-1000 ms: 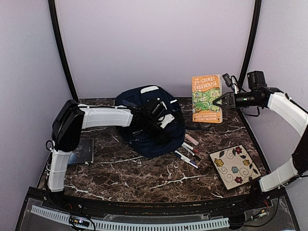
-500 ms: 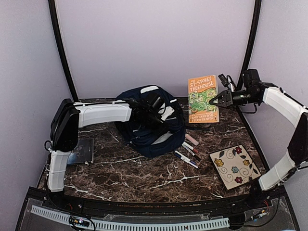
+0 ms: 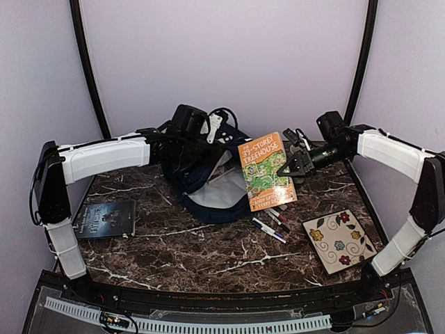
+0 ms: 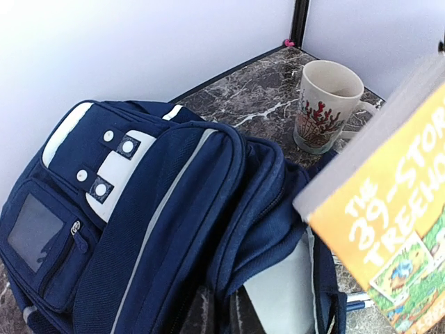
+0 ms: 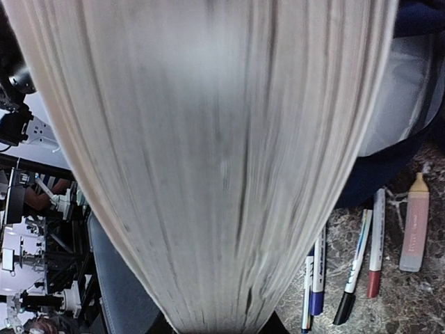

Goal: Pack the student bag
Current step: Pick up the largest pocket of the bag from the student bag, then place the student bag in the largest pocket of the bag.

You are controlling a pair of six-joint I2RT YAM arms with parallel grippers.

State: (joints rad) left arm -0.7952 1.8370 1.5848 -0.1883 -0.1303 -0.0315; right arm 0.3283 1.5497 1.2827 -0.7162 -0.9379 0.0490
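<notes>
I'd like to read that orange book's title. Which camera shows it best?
Top external: the book shows its title and nearly its whole cover. Left wrist catches one corner; right wrist only blurred page edges.

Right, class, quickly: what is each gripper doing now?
Left gripper: closed, apparently pinching the student bag at its opening.
Right gripper: closed on the book.

Soft, even light from overhead, a spot of glare on the book's cover, and only faint shadows lie on the dark veined marble worktop (image 3: 195,250). Left wrist now: the navy blue fabric backpack (image 4: 139,229) is crisp, while the orange paperback book (image 4: 389,229) goes soft near the lens. Right wrist: its grey page edges fill the frame, badly blurred, and the coloured pens (image 5: 361,257) are fairly sharp.
</notes>
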